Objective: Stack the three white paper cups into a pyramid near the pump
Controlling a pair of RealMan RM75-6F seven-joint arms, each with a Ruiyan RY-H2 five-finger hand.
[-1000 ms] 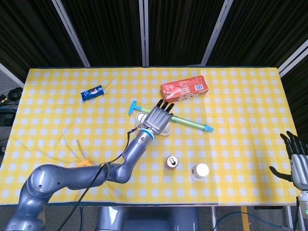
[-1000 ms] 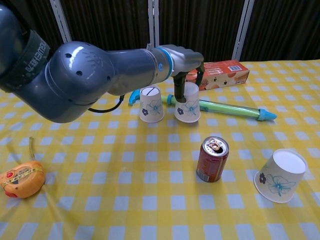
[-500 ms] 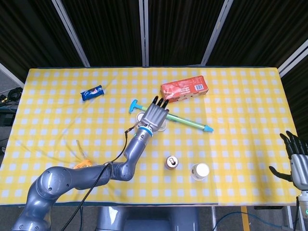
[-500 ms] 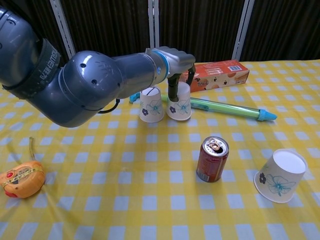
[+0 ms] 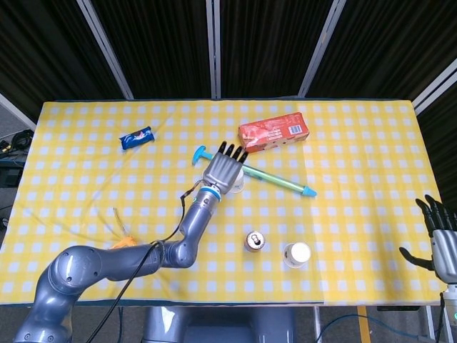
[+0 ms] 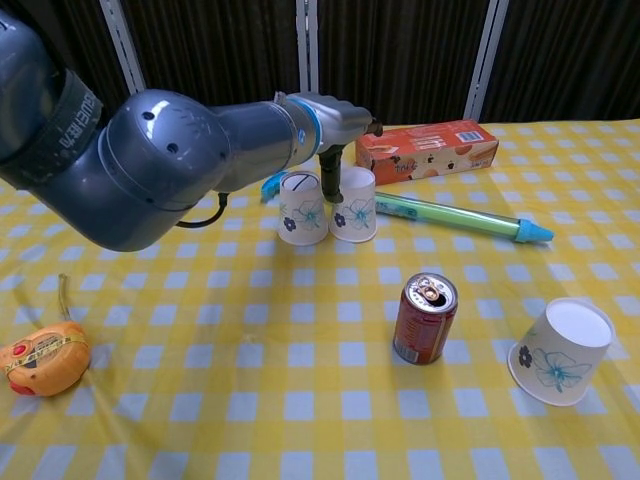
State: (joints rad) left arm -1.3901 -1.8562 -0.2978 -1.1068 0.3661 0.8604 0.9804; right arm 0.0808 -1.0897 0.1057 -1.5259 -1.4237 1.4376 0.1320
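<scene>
Far to the left of the left hand, a round orange object [image 6: 42,362] is lying near the table's front edge, and a blue snack wrapper [image 5: 136,137] is sitting well behind and to the left of that hand. The left hand [image 5: 223,171] is reaching over the middle of the yellow checked table [image 5: 357,143], its fingers [image 5: 230,150] spread from above and pointing away from the robot. In the chest view one dark finger is coming down between the two upside-down cups; whether the hand is actually gripping either cup cannot be told. The left cup [image 6: 302,208] is standing just under the hand's left side, and the middle cup [image 6: 354,205] is standing right beside it, the two touching or nearly so. Both are sitting against the green and blue pump [image 6: 462,219], which is stretching from behind the cups off to the hand's right. A red carton [image 6: 427,152] is lying behind the pump. Nearer the robot and to the right, a red soda can [image 6: 424,318] is standing upright, with the third cup [image 6: 562,352] standing upside down just to its right. Far to the right, the right hand [image 5: 441,239] is hanging off the table's edge, fingers apart and holding nothing.
</scene>
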